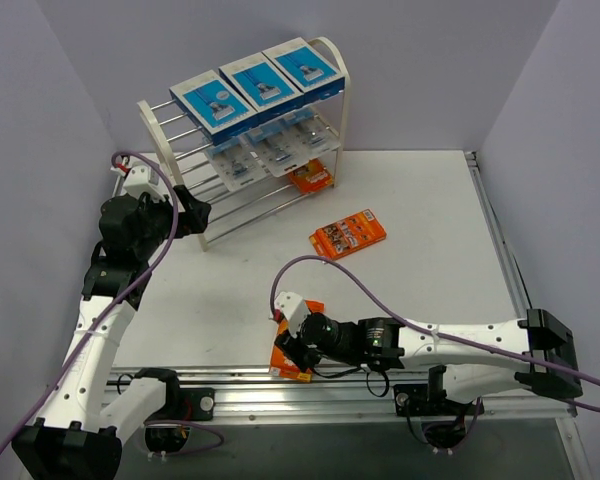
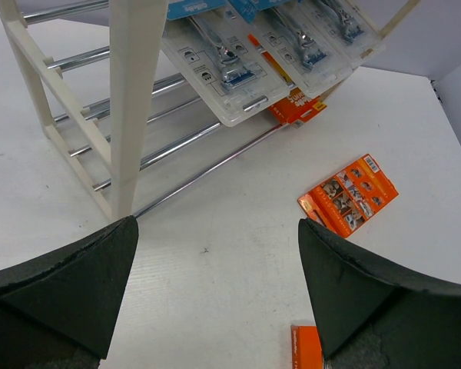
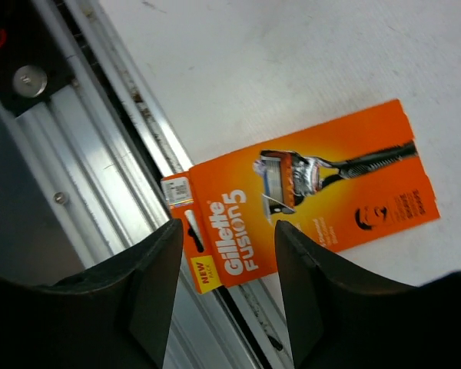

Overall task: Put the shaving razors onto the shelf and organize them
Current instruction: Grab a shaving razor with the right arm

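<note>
**Pale tabletop (image 1: 430, 200), two orange packs short of the shelf (image 1: 152, 120)**

Farthest from the shelf, the nearest orange pack (image 3: 338, 192) lies flat, one end overhanging the metal rail (image 3: 100, 177). The right claw (image 3: 227, 228) hovers over it, spread, pinching nothing. A second orange pack (image 1: 347, 234) lies midway to the shelf. A third orange pack (image 1: 311, 177) sits on the shelf's lowest rods. The left claw (image 2: 217, 223), spread wide and empty, hangs just beside the shelf's left end. Blister packs (image 1: 270, 150) fill a middle tier, blue boxes (image 1: 258, 82) the top. The card pack looks light, stiff and slick; I would pinch its overhanging end.
</note>
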Controlling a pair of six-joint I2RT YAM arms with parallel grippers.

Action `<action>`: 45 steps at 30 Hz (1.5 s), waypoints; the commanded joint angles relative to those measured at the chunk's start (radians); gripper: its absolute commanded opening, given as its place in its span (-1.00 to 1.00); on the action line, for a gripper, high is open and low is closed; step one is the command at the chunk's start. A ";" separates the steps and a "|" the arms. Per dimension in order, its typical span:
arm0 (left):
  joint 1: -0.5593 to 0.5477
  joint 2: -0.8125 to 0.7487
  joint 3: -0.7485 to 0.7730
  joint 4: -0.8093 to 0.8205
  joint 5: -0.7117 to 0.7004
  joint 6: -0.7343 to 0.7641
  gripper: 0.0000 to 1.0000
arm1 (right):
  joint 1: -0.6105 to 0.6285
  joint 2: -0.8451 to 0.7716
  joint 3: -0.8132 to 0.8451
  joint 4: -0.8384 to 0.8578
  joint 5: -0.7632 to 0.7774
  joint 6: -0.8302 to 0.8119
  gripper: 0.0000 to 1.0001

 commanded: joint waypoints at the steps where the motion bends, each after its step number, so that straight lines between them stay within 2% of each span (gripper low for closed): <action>1: -0.006 0.002 0.021 0.040 0.009 0.006 0.89 | -0.011 0.022 0.016 -0.086 0.245 0.193 -0.03; 5: -0.012 0.001 0.021 0.040 0.008 0.007 0.88 | -0.043 0.065 -0.007 -0.136 0.408 0.432 0.14; 7: -0.014 -0.001 0.021 0.040 0.006 0.007 0.89 | -0.098 0.052 -0.063 -0.110 0.419 0.542 0.17; 11: -0.020 -0.002 0.021 0.040 0.006 0.007 0.89 | -0.173 -0.003 -0.168 0.053 0.335 0.618 0.23; 17: -0.028 -0.009 0.020 0.038 -0.001 0.009 0.88 | -0.190 0.040 -0.193 0.141 0.299 0.655 0.33; 26: -0.034 -0.015 0.023 0.032 -0.015 0.019 0.88 | -0.220 0.254 -0.142 0.252 0.224 0.632 0.34; 30: -0.037 -0.019 0.023 0.031 -0.024 0.024 0.88 | -0.253 0.348 -0.055 0.267 0.184 0.546 0.33; 34: -0.037 -0.019 0.021 0.029 -0.035 0.029 0.88 | -0.301 0.455 0.138 0.247 0.147 0.415 0.33; 39: -0.038 -0.019 0.021 0.023 -0.064 0.041 0.88 | -0.335 0.606 0.327 0.236 -0.013 0.251 0.28; 42: -0.038 -0.019 0.020 0.020 -0.078 0.047 0.88 | -0.336 0.631 0.377 0.223 -0.055 0.224 0.25; 45: -0.040 -0.019 0.021 0.018 -0.080 0.047 0.88 | -0.345 0.583 0.337 0.223 -0.032 0.242 0.24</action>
